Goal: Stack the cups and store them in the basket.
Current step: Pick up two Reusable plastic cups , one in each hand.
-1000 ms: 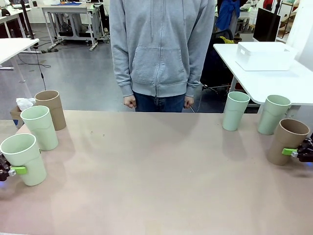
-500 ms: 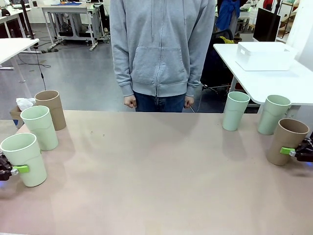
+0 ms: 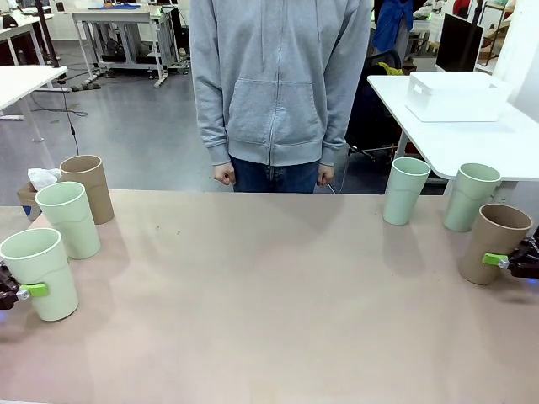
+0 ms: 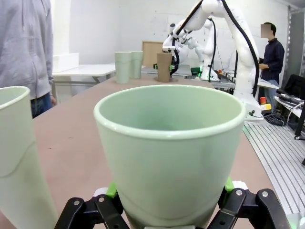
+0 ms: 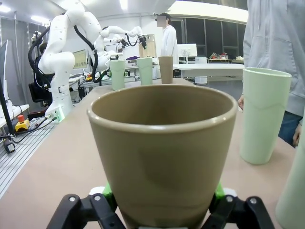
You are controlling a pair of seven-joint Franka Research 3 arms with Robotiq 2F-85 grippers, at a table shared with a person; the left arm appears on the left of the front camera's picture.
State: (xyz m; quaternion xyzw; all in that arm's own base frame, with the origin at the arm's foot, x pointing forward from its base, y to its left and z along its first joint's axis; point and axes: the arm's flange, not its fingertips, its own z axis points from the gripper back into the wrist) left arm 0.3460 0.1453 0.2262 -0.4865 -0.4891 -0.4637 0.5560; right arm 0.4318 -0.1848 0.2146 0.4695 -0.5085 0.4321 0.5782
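The left tan cup (image 3: 88, 188) stands upright on the worktop (image 3: 269, 295) at 10 o'clock. The middle mint cup (image 3: 69, 219) is just in front of it. At 8 o'clock the near mint cup (image 3: 38, 273) is upright, clamped around mid-height between the pads of the left gripper (image 4: 170, 200).

At 2 o'clock the inner mint cup (image 3: 405, 190) and outer mint cup (image 3: 471, 196) stand apart. At 3 o'clock the right tan cup (image 3: 494, 243) is upright, pinched around mid-height by the right gripper (image 5: 162, 200).

The white basket (image 3: 455, 108) sits open side up on a separate table beyond, toward 1 o'clock.
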